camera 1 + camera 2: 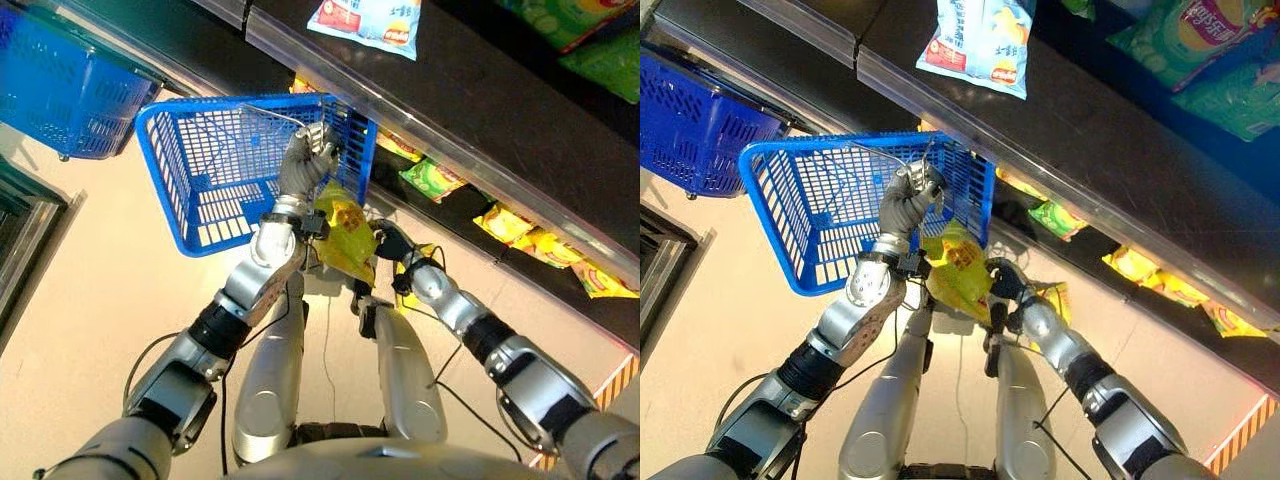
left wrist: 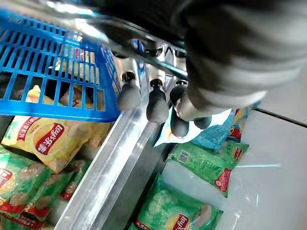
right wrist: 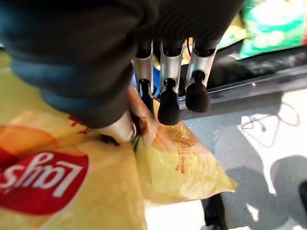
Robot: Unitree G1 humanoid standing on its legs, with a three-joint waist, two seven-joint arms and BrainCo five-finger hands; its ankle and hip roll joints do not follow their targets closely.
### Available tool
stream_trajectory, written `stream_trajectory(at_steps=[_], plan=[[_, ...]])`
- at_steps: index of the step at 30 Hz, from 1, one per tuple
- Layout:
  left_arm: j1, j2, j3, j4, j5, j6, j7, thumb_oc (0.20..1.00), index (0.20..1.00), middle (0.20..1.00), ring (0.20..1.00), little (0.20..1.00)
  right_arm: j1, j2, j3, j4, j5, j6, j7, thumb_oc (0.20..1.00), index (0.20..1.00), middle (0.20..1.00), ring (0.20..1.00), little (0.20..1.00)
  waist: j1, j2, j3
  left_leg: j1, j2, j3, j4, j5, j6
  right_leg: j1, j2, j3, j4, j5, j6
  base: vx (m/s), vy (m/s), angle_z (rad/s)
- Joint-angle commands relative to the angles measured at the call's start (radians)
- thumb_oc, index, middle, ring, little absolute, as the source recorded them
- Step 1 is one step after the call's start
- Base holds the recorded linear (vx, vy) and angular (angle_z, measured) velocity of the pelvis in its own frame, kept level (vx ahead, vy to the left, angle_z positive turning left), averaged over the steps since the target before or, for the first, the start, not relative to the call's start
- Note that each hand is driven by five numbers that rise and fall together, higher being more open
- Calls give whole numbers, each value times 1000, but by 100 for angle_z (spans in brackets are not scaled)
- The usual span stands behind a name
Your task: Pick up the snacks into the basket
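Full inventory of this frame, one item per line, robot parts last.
Basket: one, blue, held up beside the shelf edge, nothing visible inside.
Second basket: one, darker blue, on the floor beyond the first.
Yellow bag: one, held below the basket's near corner.
Light blue bag: one, on the top shelf.
Green bags: at least two, top shelf, farther along.
Shelf bags: several, yellow and green, on the lower shelf.
Left hand: curled on the basket's wire handle.
Right hand: pinching the yellow bag.
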Motion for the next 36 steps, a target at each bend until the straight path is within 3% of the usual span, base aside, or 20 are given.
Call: stream_trajectory(at_steps=[1,11,21,22,24,25,26,36], plan=[[-233,-131,-14,-160,27,-132,-70,200,200,200,200,200,-21,7,57,11,-85,5,36,200,200,200,200,200,12,59,-11,23,-41,-31,41,-112,-3,31,-83,0,-161,120,86,11,-10,10],[-231,-161,-53,-174,0,-130,-67,200,200,200,200,200,-133,97,65,-40,-59,21,-24,200,200,200,200,200,29,72,-11,22,-45,-28,44,-115,6,24,-82,7,-157,121,83,2,-2,1],[-235,-150,-100,-140,-18,-117,-68,200,200,200,200,200,-293,117,41,-171,-30,48,-101,200,200,200,200,200,40,74,-11,13,-48,-23,53,-117,11,16,-85,9,-155,124,79,0,0,0],[-240,-169,-126,-129,-31,-116,-74,200,200,200,200,200,-322,161,21,-48,19,27,-116,200,200,200,200,200,51,83,-11,12,-52,-29,60,-121,12,18,-88,7,-150,121,79,0,0,0],[-244,-173,-151,-135,-50,-120,-84,200,200,200,200,200,-356,145,11,38,33,28,-146,200,200,200,200,200,61,92,-11,10,-55,-34,57,-116,12,21,-90,3,-153,125,82,-6,0,4],[-224,-132,-138,-175,-54,-121,-98,200,200,200,200,200,-368,75,30,-93,3,47,-117,200,200,200,200,200,64,87,-11,6,-54,-34,57,-115,11,14,-90,3,-148,124,82,-8,14,14],[-220,-130,-142,-173,-58,-118,-104,200,200,200,200,200,-376,60,24,-106,6,45,-117,200,200,200,200,200,64,84,-11,5,-53,-33,56,-114,11,11,-90,4,-148,126,82,-10,21,20],[-217,-152,-188,-151,-94,-113,-124,200,200,200,200,200,-471,61,29,-58,16,55,-146,200,200,200,200,200,86,80,-11,-8,-62,-39,72,-118,15,7,-94,6,-144,127,82,0,3,3]])
